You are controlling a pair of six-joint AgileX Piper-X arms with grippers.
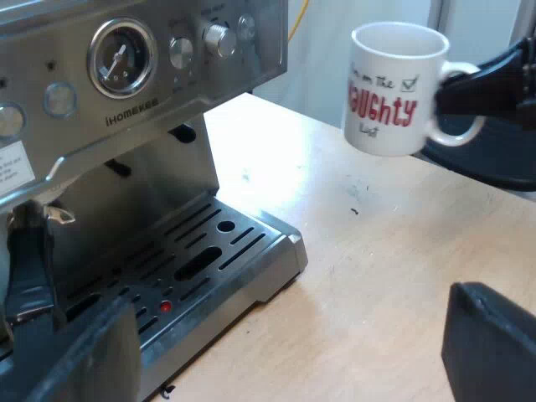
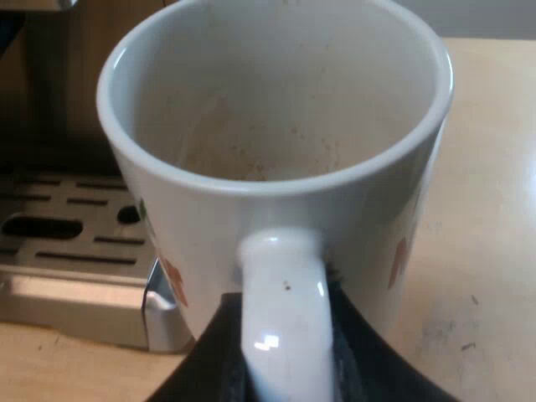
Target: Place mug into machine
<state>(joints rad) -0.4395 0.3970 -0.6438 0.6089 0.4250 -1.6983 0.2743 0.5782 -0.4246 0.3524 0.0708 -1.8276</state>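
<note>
1. Mug (image 1: 389, 88) (image 2: 276, 126): white w/ red and black lettering, upright, mouth up, only faint brownish specks inside.
2. Its handle (image 2: 280, 276) is pinched between the right gripper's (image 2: 285, 360) two black fingers, one per side; the mug body sits just beyond the fingertips. From the left wrist view, the right gripper (image 1: 452, 92) is at the handle side, away from the machine.
3. The mug is over the table (image 1: 377, 276), apparently lifted off it, and apart from the espresso machine (image 1: 151, 75).
4. It's near the corner of the drip tray (image 1: 209, 251) (image 2: 67, 226), not on it.
5. Left gripper (image 1: 285, 335): fingers spread wide, nothing between them, low by the drip tray front, well apart from the mug.
6. Machine front has a pressure gauge (image 1: 121, 57) and a knob (image 1: 219, 38).
</note>
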